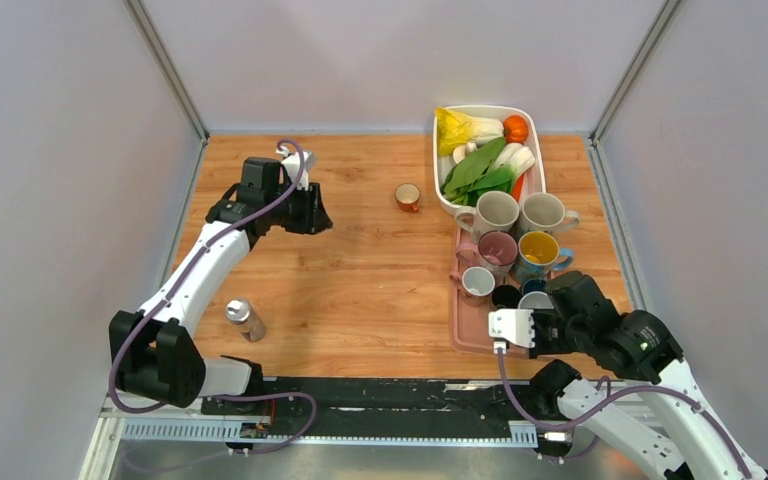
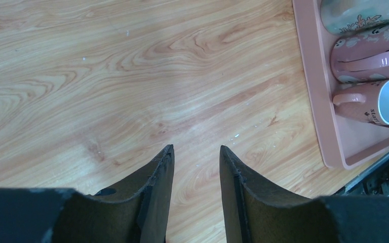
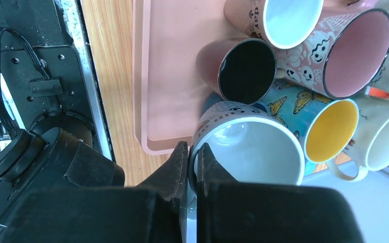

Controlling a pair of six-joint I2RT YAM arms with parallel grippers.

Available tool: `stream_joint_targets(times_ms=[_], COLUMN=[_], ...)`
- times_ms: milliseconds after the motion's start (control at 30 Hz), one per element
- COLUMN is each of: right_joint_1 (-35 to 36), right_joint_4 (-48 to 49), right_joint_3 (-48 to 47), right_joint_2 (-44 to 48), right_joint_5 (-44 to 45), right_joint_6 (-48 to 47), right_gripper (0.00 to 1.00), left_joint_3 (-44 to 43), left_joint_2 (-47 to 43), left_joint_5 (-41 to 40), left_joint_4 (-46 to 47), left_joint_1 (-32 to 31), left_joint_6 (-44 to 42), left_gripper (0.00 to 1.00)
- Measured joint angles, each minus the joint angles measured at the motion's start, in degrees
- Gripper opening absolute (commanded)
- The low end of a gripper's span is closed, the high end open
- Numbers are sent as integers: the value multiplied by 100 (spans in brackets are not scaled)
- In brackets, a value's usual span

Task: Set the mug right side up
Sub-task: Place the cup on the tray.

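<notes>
Right hand (image 3: 192, 150) is clamped on the mug (image 3: 248, 149): 1 finger inside the rim, 1 outside, pinching only the wall. The mug's over the near end of the tray (image 3: 164, 76), mouth toward the wrist cam. It's held up above the black-lined mug (image 3: 246, 71) and the butterfly mug (image 3: 329, 129). In the top view the hand hides it, so I can't tell if it hangs straight or tilted.

Risks as I read them:
- The rim pinch is thin and on a slick surface. Roll the wrist fast and the mug could pivot in the grip or drop onto the others.
- 2 neighbours are close by, lower down. Swing or set down in place and you shove them, maybe tip 1 or slide the tray.
- Release before the base sits flat and it rolls.

Keep it clear and go slow. Left hand (image 2: 196, 154) is half open, holding nothing, over the worktop (image 2: 131, 76), well apart, so no clash.
</notes>
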State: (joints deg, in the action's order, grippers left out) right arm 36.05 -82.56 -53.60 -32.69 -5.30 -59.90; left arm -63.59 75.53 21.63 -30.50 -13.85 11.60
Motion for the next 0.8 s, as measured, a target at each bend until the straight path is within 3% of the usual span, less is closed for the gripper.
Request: stream_joint_targets(times_ms=[367,800], right_joint_1=[0,-22], right_joint_4=[-11,7], right_joint_3=[586,597], right_joint_2=[-7,-813], right_joint_5=[164,-164], right_joint_6=[216,-4], right_gripper=[0,0], left_joint_3=[0,0], left_joint_2=[153,153], left_joint_5=[105,101], left_joint_4=[33,107], left_joint_1=[0,0], left_joint_6=[114,111], left_gripper=[46,46])
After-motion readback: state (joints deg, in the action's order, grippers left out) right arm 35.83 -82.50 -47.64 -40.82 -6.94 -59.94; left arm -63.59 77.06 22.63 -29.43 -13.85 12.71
